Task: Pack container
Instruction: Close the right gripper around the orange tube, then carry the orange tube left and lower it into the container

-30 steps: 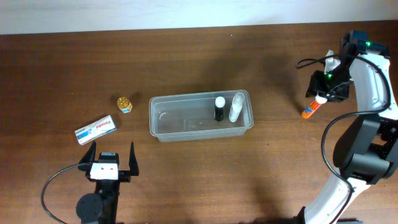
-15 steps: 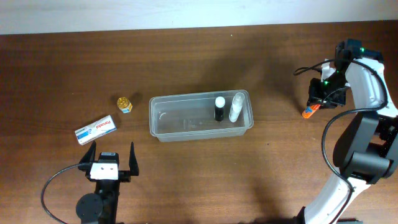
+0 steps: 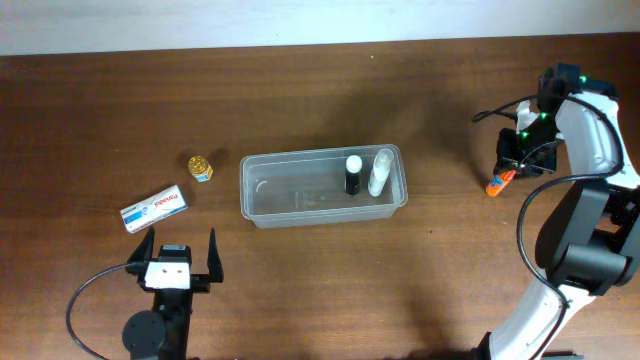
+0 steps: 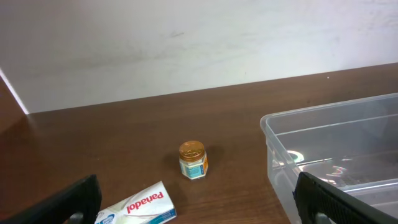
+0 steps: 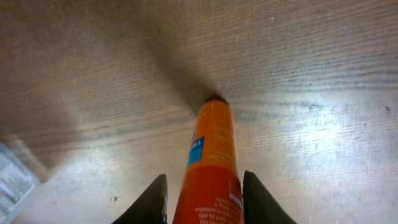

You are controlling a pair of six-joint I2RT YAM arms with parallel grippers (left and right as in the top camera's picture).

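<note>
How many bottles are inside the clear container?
2. A black bottle with a white cap and a white bottle, side by side near the right end of the container; none seems hidden.

The table (image 3: 320,100) is brown with dark lines, the container (image 3: 243,190) is clear, the tube (image 5: 211,162) is orange with a blue patch, the box (image 3: 156,208) is white and blue, and the jar (image 4: 192,160) has a gold lid.
</note>
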